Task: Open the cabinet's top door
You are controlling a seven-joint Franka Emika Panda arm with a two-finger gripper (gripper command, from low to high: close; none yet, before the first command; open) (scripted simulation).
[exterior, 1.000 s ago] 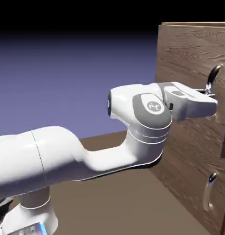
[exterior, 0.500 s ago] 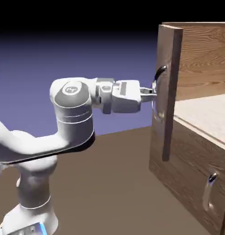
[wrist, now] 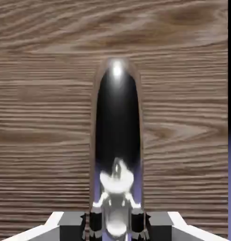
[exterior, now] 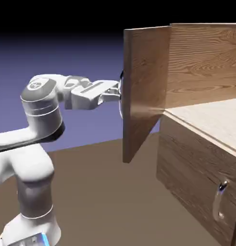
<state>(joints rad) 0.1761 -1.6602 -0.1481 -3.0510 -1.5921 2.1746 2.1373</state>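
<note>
"Cabinet (exterior: pixel 196 158)?" "Seen at the exterior view's right; top door (exterior: pixel 147 89) swung wide."
"Handle (wrist: pixel 117 122)?" "Pinched by the gripper (wrist: pixel 116 226), jaws nearly together."
"Risk?" "Grip could be lost if the curved bar is pulled off-arc."

Brown tabletop (exterior: pixel 95 197) | on it: robot base (exterior: pixel 31 230), wood-grain cabinet (exterior: pixel 196 163)
</note>
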